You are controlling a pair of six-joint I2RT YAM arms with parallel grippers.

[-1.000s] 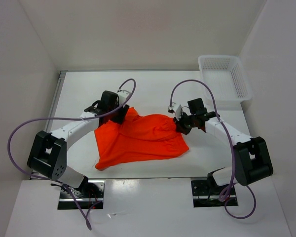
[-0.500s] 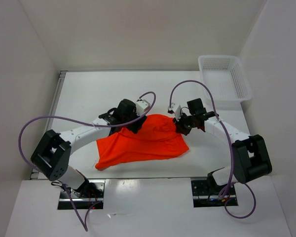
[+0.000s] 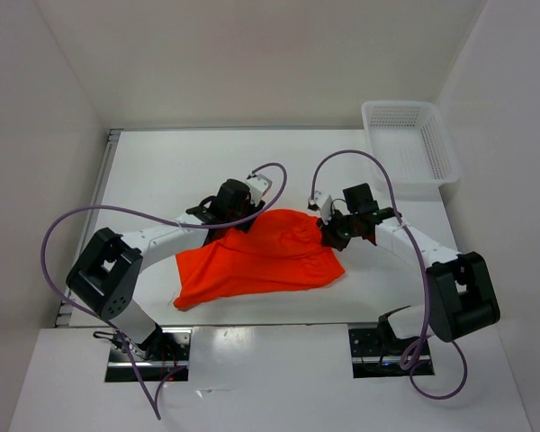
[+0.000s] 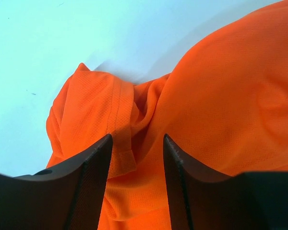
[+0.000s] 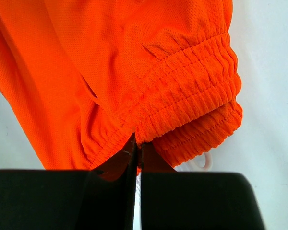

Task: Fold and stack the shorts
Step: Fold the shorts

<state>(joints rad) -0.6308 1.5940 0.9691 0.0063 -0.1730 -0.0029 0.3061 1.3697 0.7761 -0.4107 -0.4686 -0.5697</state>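
Note:
The orange-red shorts (image 3: 270, 256) lie bunched in the middle of the white table (image 3: 162, 171). My left gripper (image 3: 243, 223) is at their far left edge. In the left wrist view its jaws stand open (image 4: 137, 143), with a hemmed fold of the shorts (image 4: 120, 110) lying between and below them. My right gripper (image 3: 328, 232) is at the shorts' right end. In the right wrist view it is shut (image 5: 137, 143) on the elastic waistband (image 5: 192, 91). A white drawstring loop (image 5: 201, 163) pokes out under the waistband.
A white plastic basket (image 3: 405, 144) stands at the table's far right corner. White walls enclose the table on the left, back and right. Purple cables loop over both arms.
My left gripper has moved right, open and empty over the shorts, and the cloth lies much as it did. The right gripper has held still.

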